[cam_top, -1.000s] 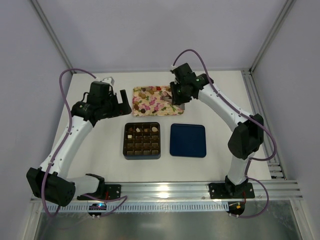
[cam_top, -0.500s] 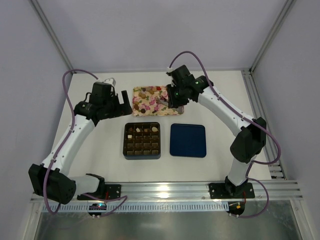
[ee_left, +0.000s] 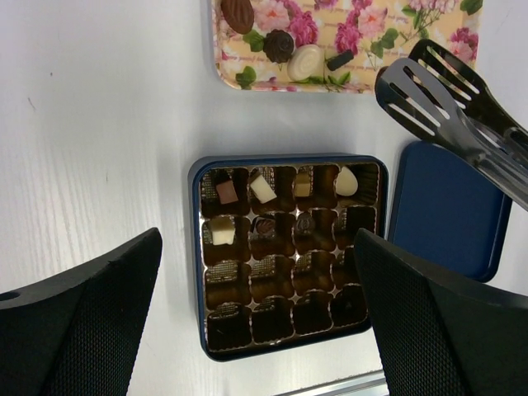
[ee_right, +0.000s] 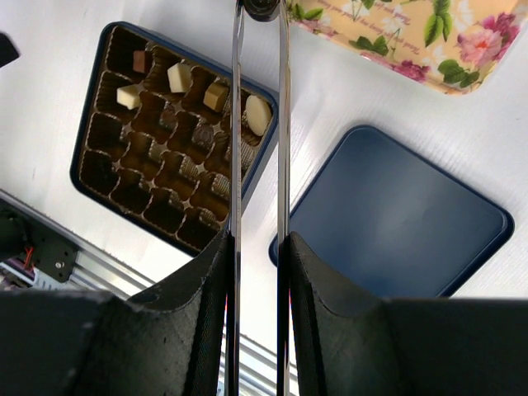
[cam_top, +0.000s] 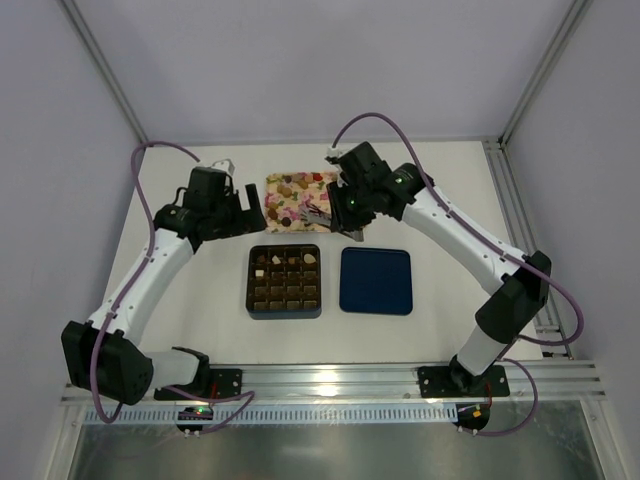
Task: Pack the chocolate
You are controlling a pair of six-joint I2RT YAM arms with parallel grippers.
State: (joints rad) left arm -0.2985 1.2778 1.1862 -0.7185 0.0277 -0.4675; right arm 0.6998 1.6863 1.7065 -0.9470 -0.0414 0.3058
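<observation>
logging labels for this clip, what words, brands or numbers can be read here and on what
No readable text in any view.
The floral tray shows a flower pattern and faint script too faded to read; the chocolate box, navy lid and tongs show no print.
Any stamp on the chocolates is too small to read.

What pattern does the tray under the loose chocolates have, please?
The tray: pink flowers and green leaves on cream, clearest in the left wrist view.
</observation>
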